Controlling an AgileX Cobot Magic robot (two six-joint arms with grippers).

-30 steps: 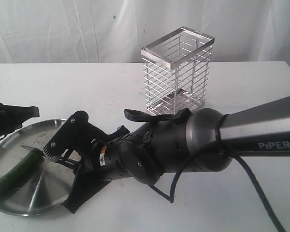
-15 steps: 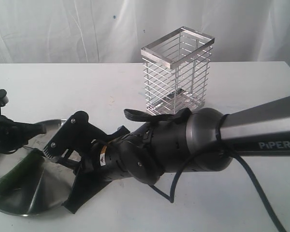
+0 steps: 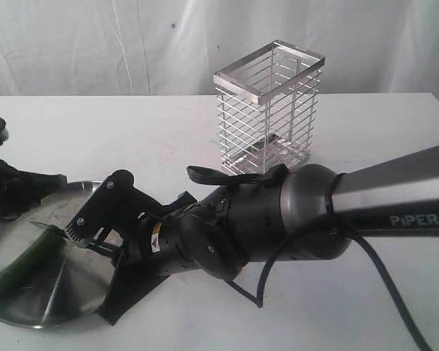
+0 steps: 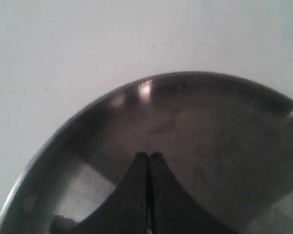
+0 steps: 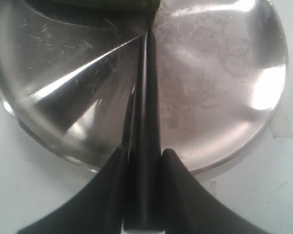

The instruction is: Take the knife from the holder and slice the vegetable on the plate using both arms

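Tabletop (image 3: 132, 139), white and broad, carries everything here, with pale cloth (image 3: 95, 44) hanging behind it. Across the near side stretches the right arm (image 3: 395, 194), a grey tube with PiPER lettering that runs into a bulky black wrist reaching leftward. The plate (image 3: 62, 289), a round shallow dish of scuffed stainless steel, sits at the near left of the table with the vegetable lying in it. The holder (image 3: 269, 110), a tall silver wire cage with a flat rim, stands upright farther back near the middle, well apart from the plate; its wire base shows through the bars. The left gripper (image 4: 148, 157) hangs over the far left part of the plate, its two fingers pressed tip to tip above bare steel. The cucumber (image 3: 22, 263), slim and dark green, lies slantwise on the plate's left half. The knife (image 5: 145, 87) is out of the cage: the right gripper (image 5: 144, 151) clamps its black handle, and the slim dark blade runs out over the plate to the cucumber's end, though I cannot tell whether it bites in.
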